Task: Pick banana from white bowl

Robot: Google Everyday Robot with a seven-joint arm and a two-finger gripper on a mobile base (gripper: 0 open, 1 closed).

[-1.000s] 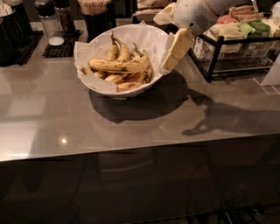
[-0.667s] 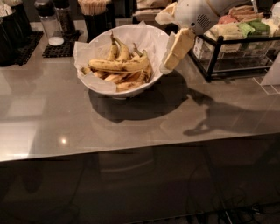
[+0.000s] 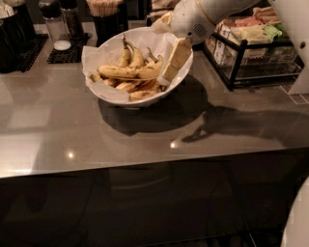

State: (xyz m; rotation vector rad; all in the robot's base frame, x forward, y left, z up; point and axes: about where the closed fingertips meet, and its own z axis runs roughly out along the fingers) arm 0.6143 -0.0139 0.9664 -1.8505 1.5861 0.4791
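The white bowl (image 3: 104,91) with its crinkled paper liner stands on the grey counter at upper middle. Several speckled yellow bananas lie in it. The longest banana (image 3: 126,72) lies across the top of the pile, its right end by the gripper. My gripper (image 3: 170,67) reaches down from the upper right on a white arm, its cream fingers hanging over the bowl's right rim beside the bananas.
A black wire basket (image 3: 251,53) with packaged snacks stands at right, close behind the arm. Dark containers, a shaker (image 3: 54,24) and a cup of sticks (image 3: 105,14) line the back edge. The counter's front edge runs across the lower middle.
The gripper has moved left, from beside the bowl's right rim to over the rim and against the pile of bananas. The bananas and the bowl have not moved.
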